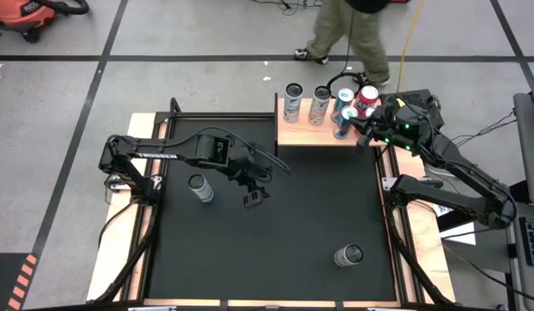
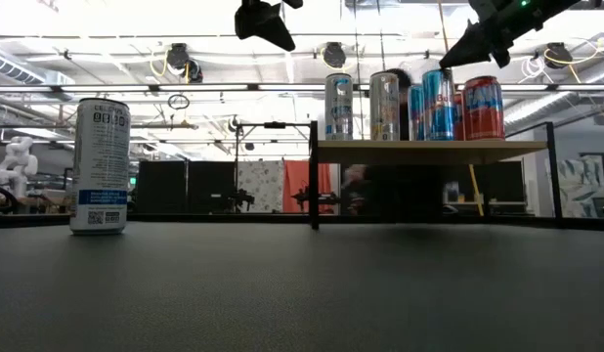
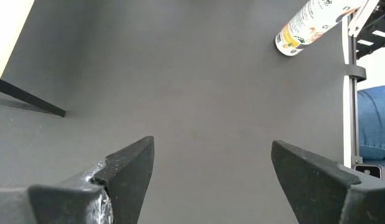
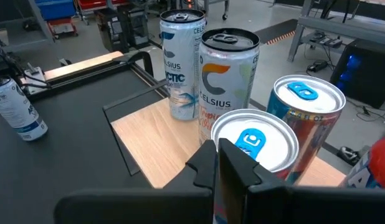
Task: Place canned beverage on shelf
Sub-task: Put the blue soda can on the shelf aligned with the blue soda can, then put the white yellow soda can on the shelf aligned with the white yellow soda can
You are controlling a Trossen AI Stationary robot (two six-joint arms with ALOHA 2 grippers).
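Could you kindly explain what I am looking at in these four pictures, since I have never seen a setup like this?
Two robot arms work at a table with a black mat. One picture looks down from above, one looks level across the table, and two come from cameras on the arms' wrists. The wooden shelf already carries six cans. Two more cans stand on the mat, a white one and a second one. The left tool hangs open above the mat, holding nothing. The right tool is shut and empty, just above a blue-topped can on the shelf.
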